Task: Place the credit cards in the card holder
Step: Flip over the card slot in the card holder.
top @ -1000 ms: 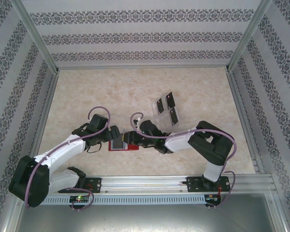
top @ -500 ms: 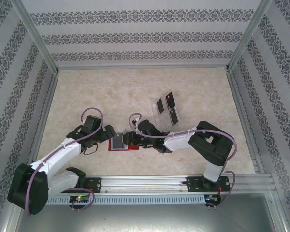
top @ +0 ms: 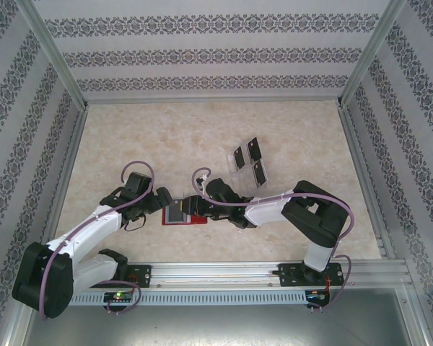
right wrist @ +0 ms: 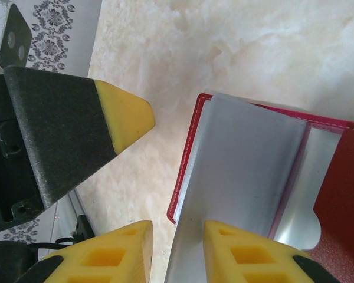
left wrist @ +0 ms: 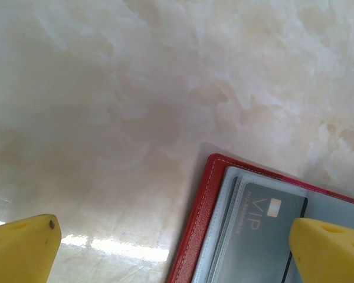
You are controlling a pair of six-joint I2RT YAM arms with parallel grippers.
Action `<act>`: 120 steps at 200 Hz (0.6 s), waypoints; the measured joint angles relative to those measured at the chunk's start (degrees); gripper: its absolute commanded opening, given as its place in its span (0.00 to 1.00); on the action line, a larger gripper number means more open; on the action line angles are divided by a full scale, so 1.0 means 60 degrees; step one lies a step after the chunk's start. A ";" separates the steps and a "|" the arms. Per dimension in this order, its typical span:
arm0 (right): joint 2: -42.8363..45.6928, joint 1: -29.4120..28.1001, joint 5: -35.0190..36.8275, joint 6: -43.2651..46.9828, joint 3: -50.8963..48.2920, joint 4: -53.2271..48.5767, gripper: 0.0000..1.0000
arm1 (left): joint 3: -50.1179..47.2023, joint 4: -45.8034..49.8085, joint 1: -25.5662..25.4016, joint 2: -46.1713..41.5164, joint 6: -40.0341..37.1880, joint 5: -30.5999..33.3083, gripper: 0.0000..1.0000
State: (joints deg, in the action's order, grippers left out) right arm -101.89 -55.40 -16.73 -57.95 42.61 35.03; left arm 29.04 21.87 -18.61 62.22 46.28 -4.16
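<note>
One card (left wrist: pixel 265 236) (marked VIP) sits pocketed in red wallet (top: pixel 185 213), between both sets of fingers on counter (top: pixel 166 137). Left fingers (left wrist: pixel 177 250) wide, empty; right fingers (right wrist: pixel 177 250) narrow, open around a clear pocket's edge. Three cards (top: pixel 249 160) wait beyond.

Red card holder (left wrist: pixel 196 230), grey-blue pockets; marbled beige table (top: pixel 166 137); yellow-tipped pincers.

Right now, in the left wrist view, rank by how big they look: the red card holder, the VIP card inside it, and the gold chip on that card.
1. Card holder, cropped by the frame
2. VIP card
3. Gold chip
</note>
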 measured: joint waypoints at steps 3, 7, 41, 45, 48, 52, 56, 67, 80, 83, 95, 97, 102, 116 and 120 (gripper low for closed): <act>0.0000 0.0000 -0.0004 -0.0004 0.0000 0.0029 0.30 | 0.0000 0.0000 0.0000 0.0000 0.0000 0.0000 1.00; 0.0000 0.0000 -0.0004 -0.0007 0.0000 0.0055 0.30 | 0.0000 0.0000 0.0004 0.0004 0.0000 -0.0007 1.00; 0.0000 0.0000 -0.0015 -0.0066 0.0000 0.0295 0.30 | 0.0000 0.0000 0.0080 0.0007 -0.0007 -0.0025 1.00; 0.0000 0.0000 -0.0018 -0.0069 0.0000 0.0339 0.30 | 0.0000 0.0000 0.0087 0.0007 -0.0007 -0.0025 1.00; 0.0000 0.0000 -0.0018 -0.0069 0.0000 0.0350 0.30 | 0.0000 0.0000 0.0098 0.0007 -0.0011 -0.0025 1.00; 0.0000 0.0000 -0.0018 -0.0069 0.0000 0.0382 0.30 | 0.0000 0.0000 0.0106 0.0007 -0.0015 -0.0025 1.00; 0.0000 0.0000 -0.0022 -0.0073 0.0000 0.0397 0.30 | 0.0000 0.0000 0.0120 0.0007 -0.0033 -0.0022 1.00; -0.0007 0.0000 -0.0022 -0.0098 0.0000 0.0459 0.29 | 0.0000 0.0000 0.0135 0.0007 -0.0036 -0.0025 1.00; -0.0029 0.0000 -0.0025 -0.0109 0.0000 0.0525 0.28 | 0.0000 0.0000 0.0142 0.0007 -0.0044 -0.0029 1.00; -0.0040 0.0000 -0.0033 -0.0117 0.0000 0.0528 0.28 | 0.0000 0.0000 0.0153 0.0007 -0.0051 -0.0025 1.00; -0.0087 0.0000 -0.0044 -0.0131 0.0000 0.0535 0.26 | 0.0000 0.0000 0.0189 0.0007 -0.0076 -0.0025 1.00; -0.0098 0.0000 -0.0044 -0.0138 0.0000 0.0535 0.26 | 0.0000 0.0000 0.0193 0.0007 -0.0080 -0.0022 1.00; -0.0124 0.0000 -0.0044 -0.0135 0.0000 0.0535 0.25 | 0.0000 0.0000 0.0204 0.0007 -0.0091 -0.0025 1.00; -0.0215 0.0000 -0.0044 -0.0138 0.0000 0.0528 0.25 | 0.0000 0.0000 0.0211 0.0007 -0.0109 -0.0040 1.00; -0.0237 0.0000 -0.0044 -0.0138 0.0000 0.0525 0.25 | 0.0000 0.0000 0.0226 0.0007 -0.0113 -0.0055 1.00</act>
State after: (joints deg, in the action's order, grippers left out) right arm -103.31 -55.40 -16.99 -58.78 42.61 38.17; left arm 29.04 21.87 -17.26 62.26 45.60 -4.49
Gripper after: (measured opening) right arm 0.253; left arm 0.999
